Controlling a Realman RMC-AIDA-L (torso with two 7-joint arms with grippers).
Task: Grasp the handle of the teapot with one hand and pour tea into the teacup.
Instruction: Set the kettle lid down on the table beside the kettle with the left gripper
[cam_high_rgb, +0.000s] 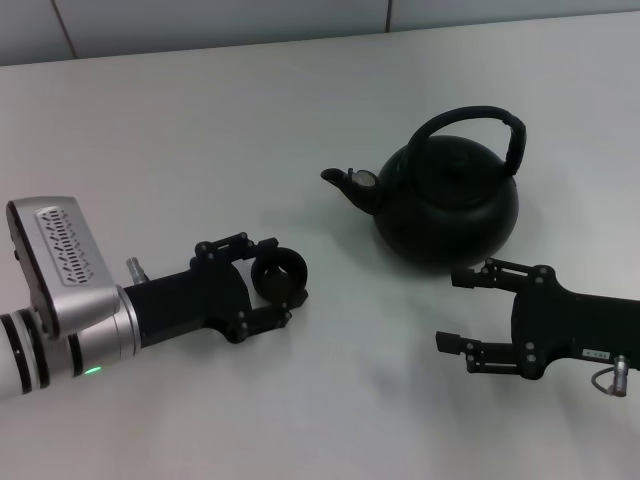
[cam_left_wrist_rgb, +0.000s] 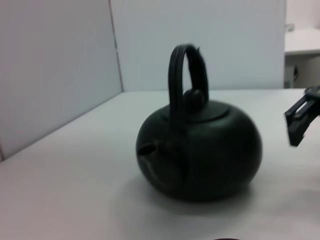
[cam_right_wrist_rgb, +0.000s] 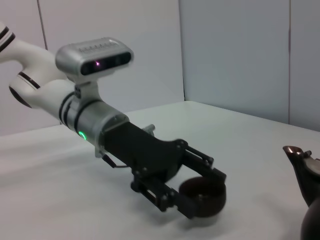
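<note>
A plain white surface (cam_high_rgb: 200, 130) fills the head view, meeting pale wall panels along its far edge; the wrist views show the same light partition walls standing behind it. The teapot (cam_high_rgb: 447, 205) sits upright on the surface toward the robot's right and farther out than both arms, its short spout (cam_high_rgb: 345, 181) pointing toward the robot's left, so its spout-to-back axis runs roughly crosswise in the head view. The handle (cam_high_rgb: 480, 125) arches high over the lid, upright, its thicker ribbed section on the side away from the spout. The teacup (cam_high_rgb: 279, 275) stands upright nearer the robot and on the left, well apart from the teapot, with the spout aimed roughly toward that side. The left pincer (cam_high_rgb: 275, 280) lies low over the surface, its fingers clasped around the teacup, one on each side, as the right wrist view also shows. The right pincer (cam_high_rgb: 458, 310) hovers just in front of the teapot's near side, fingers spread wide and grasping nothing, pointing toward the robot's left, near the pot's body but not touching it.
</note>
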